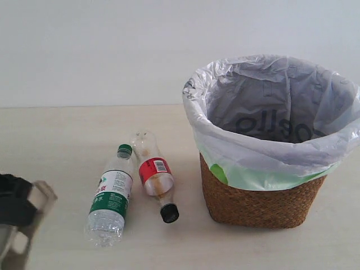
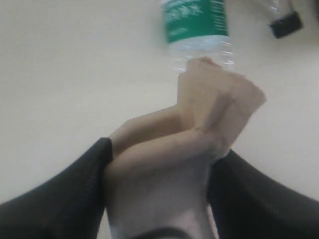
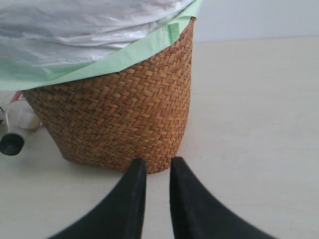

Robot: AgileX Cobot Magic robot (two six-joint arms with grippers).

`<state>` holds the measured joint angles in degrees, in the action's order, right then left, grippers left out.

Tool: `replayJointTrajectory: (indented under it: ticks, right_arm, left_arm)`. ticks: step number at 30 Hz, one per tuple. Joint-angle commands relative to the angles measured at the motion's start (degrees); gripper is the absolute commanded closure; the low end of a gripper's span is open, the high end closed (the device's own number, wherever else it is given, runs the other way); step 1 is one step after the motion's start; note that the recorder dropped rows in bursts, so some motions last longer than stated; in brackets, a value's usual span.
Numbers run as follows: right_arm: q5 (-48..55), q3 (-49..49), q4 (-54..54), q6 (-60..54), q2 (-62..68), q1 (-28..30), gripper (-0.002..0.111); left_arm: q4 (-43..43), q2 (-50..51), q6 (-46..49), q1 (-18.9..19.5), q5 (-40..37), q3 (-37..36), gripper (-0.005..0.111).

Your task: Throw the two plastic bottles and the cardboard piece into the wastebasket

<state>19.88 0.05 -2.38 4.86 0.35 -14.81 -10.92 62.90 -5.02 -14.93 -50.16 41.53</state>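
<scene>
- Beige cardboard piece [image 2: 199,129]: pinched by the left gripper [image 2: 164,149].
- Just beyond its tip: green-cap bottle [image 2: 197,25] lying flat, with the black-cap bottle [image 2: 285,25] beside it.
- The right gripper [image 3: 157,172]: jaws almost together, empty; wastebasket [image 3: 119,114] directly ahead.

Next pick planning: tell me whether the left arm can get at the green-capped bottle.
Probably not yet: the left gripper is shut on the cardboard piece, though the green-capped bottle lies unobstructed ahead.

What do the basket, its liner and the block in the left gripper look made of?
Wastebasket: woven brown wicker, matt; the plaited weave shows. Liner: thin translucent plastic film, crinkled and slightly glossy. Cardboard piece: probably moulded pulp, matt beige, though the view is blurred.
</scene>
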Motion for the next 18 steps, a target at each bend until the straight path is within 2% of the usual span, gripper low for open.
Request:
replayJointTrajectory:
  ticks: [1,3,8,15,18]
  right_arm:
    - [-0.4,0.0,0.0,-0.3,-0.3,-0.1,0.095]
    - [-0.4,0.0,0.0,-0.3,-0.3,-0.1,0.095]
    - [-0.4,0.0,0.0,-0.3,-0.3,-0.1,0.095]
    - [-0.4,0.0,0.0,-0.3,-0.3,-0.1,0.095]
    - [-0.4,0.0,0.0,-0.3,-0.3,-0.1,0.095]
  left_arm:
    - [9.6,-5.6,-2.1,7.0,-3.7,2.3,0.101]
    - [12.3,-6.1,-5.5,8.3,-3.6,3.1,0.101]
    - [16.7,-3.4,-5.7,9.1,-4.2,3.2,0.101]
    - [13.6,0.3,-6.0,9.1,4.9,3.2,0.101]
    - [13.6,1.2,-6.0,9.1,6.5,3.4,0.101]
